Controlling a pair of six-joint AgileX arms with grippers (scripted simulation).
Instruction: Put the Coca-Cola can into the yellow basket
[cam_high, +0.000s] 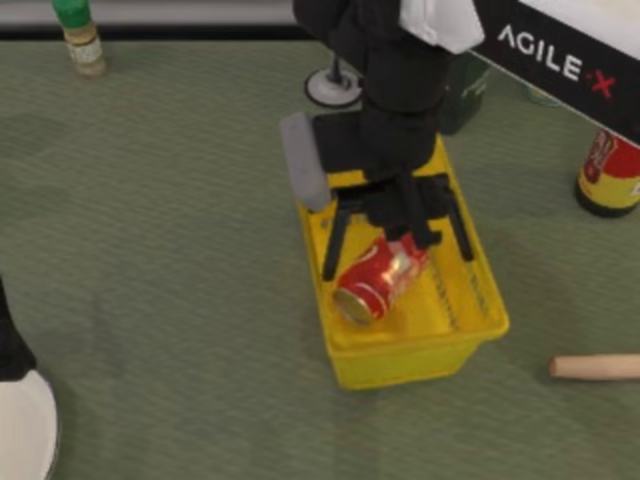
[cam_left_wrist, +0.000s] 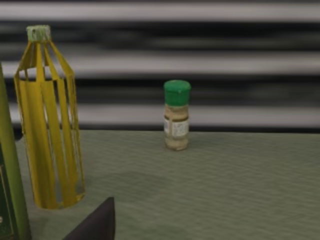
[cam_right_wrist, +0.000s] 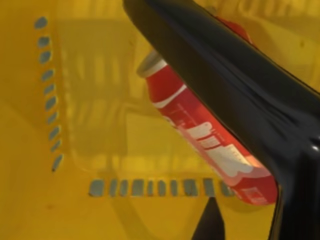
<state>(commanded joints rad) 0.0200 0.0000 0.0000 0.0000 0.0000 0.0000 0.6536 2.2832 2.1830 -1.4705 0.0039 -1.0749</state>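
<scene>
1. While the right arm reaches in from the far edge of the tabletop, its right gripper (cam_high: 405, 240) hangs over the middle of the yellow basket (cam_high: 470, 330), fingers pointing down into it.
2. The Coca-Cola can (cam_high: 378, 280) is inside the basket, tilted on its side, its silver end turned toward the basket's near left corner.
3. In the right wrist view, one dark finger (cam_right_wrist: 240, 100) lies across the can (cam_right_wrist: 210, 135), in front of it in the view; only the tip of the second finger (cam_right_wrist: 210, 220) shows below the can, apart from it. The gripper is open, and the can is not gripped.
4. The same view shows the basket's yellow floor and slotted wall (cam_right_wrist: 50, 90) all around the can.
5. The basket sits a little right of the tabletop's centre, with the right gripper's black fingers reaching into it.
6. A grey flat piece (cam_high: 303, 160) of the right gripper hangs above the basket's far left corner.
7. The left gripper (cam_high: 20, 420) is parked at the near left corner of the tabletop; I cannot tell how its fingers stand.
8. A green-capped spice jar (cam_high: 80, 38) stands at the far left edge; the left wrist view shows it (cam_left_wrist: 176, 116) upright, beside a yellow slatted bottle shape (cam_left_wrist: 47, 125).
9. A dark bottle with a red and yellow label (cam_high: 610, 172) stands at the right edge.
10. A wooden rod (cam_high: 595, 367) lies near the right edge, closer to the near side.
</scene>
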